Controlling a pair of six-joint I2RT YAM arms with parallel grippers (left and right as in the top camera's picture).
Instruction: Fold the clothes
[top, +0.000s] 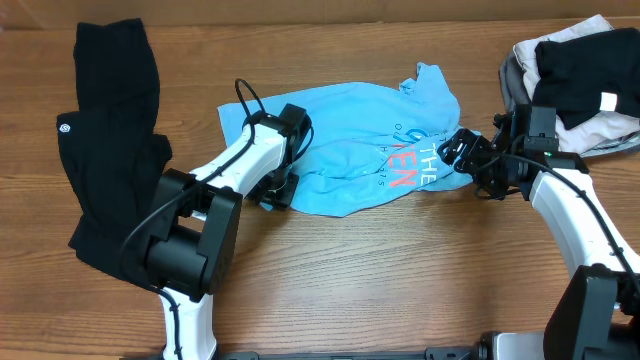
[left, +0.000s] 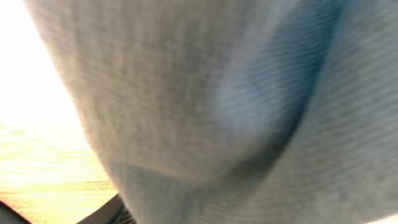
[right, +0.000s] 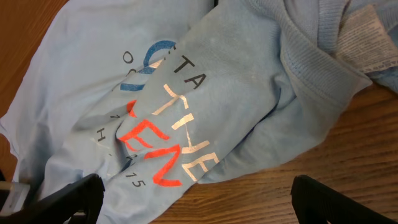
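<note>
Cloth of light blue T-shirt (left: 249, 124) sits right against my left wrist lens. Long black garment (top: 115, 150) lies far left on table (top: 380, 280). Left gripper (top: 280, 192) at shirt's left edge; can't tell finger state. Shirt crumpled mid-table, red and white lettering up. Right gripper (top: 455, 150) at shirt's right edge, 2 fingers spread wide, holding nothing. Clothes pile (top: 585, 75) far right.
</note>
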